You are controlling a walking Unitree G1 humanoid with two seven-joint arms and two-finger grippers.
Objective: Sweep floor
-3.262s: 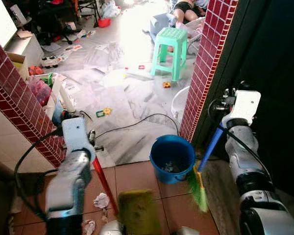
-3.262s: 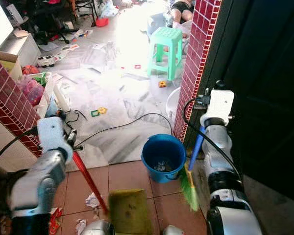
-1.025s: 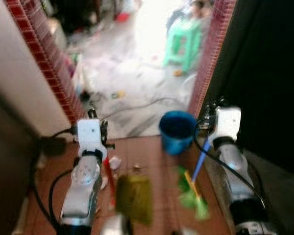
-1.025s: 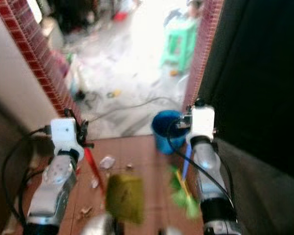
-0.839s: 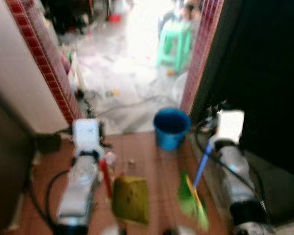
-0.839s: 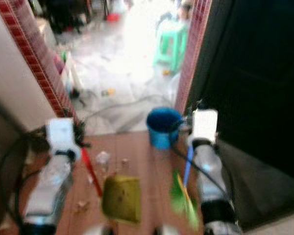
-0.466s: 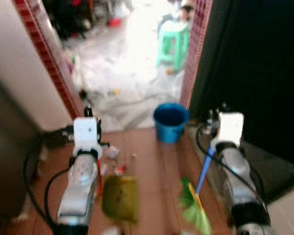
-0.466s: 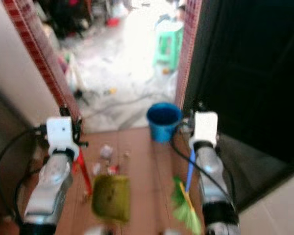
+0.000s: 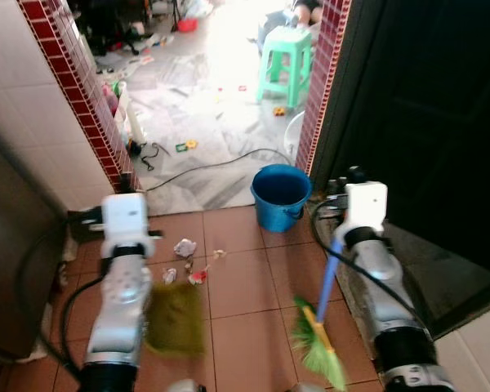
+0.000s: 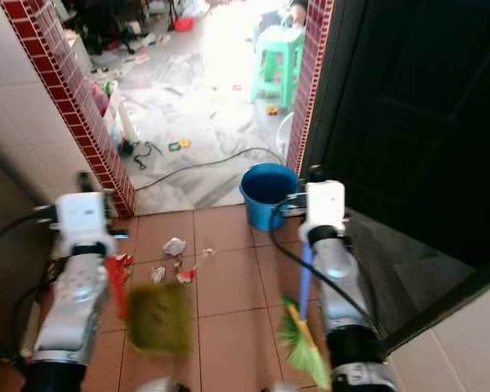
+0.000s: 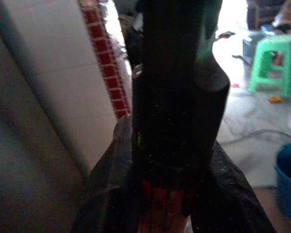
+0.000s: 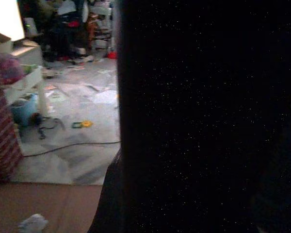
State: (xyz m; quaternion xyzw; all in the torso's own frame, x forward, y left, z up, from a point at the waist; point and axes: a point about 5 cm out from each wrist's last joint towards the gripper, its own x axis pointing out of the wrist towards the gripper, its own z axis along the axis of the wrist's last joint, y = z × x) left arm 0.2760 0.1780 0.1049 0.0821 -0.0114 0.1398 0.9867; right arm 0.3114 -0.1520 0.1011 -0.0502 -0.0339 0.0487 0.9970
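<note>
Backed away since 3.3 s ago: litter (image 9: 184, 247) once at the robot's feet now lies farther ahead, left of the bucket (image 9: 281, 196). Dustpan (image 9: 175, 318) hangs near-left, its red handle clenched by the left gripper (image 11: 167, 194); broom (image 9: 319, 349) hangs near-right from the right gripper (image 9: 336, 245), finger state untellable. Risk: sweeping from here scatters litter past the pan, or the broom clips the bucket.

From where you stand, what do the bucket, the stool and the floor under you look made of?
Bucket: plastic by the look, uniform glossy blue. Stool: likely plastic too, one mint-green moulded piece. Floor: matte terracotta tile, probably ceramic, with dark grout lines.
</note>
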